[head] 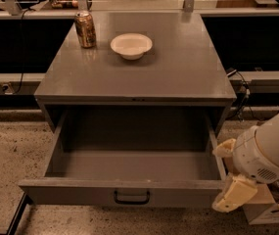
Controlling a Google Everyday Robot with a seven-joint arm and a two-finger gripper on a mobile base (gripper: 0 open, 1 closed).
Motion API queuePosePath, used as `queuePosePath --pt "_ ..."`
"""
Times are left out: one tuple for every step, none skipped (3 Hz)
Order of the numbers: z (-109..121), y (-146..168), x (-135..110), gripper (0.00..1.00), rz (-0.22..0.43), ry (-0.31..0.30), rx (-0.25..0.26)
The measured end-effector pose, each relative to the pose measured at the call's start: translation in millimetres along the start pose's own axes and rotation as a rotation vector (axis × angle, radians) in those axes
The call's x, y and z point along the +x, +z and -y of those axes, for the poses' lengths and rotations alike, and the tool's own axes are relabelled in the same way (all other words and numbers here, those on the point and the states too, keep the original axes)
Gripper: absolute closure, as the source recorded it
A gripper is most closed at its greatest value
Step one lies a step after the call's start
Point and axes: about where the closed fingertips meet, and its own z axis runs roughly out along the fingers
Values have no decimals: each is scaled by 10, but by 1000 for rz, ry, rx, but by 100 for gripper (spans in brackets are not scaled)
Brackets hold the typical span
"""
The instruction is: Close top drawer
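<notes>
The top drawer (pixel 80 194) of the grey metal cabinet is pulled far out toward me. Its inside is bare, and a dark bar handle (pixel 131 197) sits at the centre of its front panel. My gripper (pixel 230 173) is low at the right, just beside the drawer's front right corner. Its two cream fingers (pixel 235 195) stand apart, one above the other, with nothing between them. The white arm reaches in from the right edge. I cannot tell whether a finger touches the drawer.
A brown drink can (pixel 85 29) and a white bowl (pixel 131 45) stand at the back of the cabinet top (pixel 178 72). A cardboard box (pixel 268 207) sits on the floor under my arm. Cables (pixel 242 89) hang at the right. Dark counters run behind.
</notes>
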Motion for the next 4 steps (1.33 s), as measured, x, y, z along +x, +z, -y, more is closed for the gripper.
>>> queuePosePath --pt "-196 160 107 46 24 5 -15" --pt "-374 398 152 71 -40 -7 -35" --pt "-434 480 208 92 -73 3 -44" --pt "-525 625 136 100 -10 -27 -45"
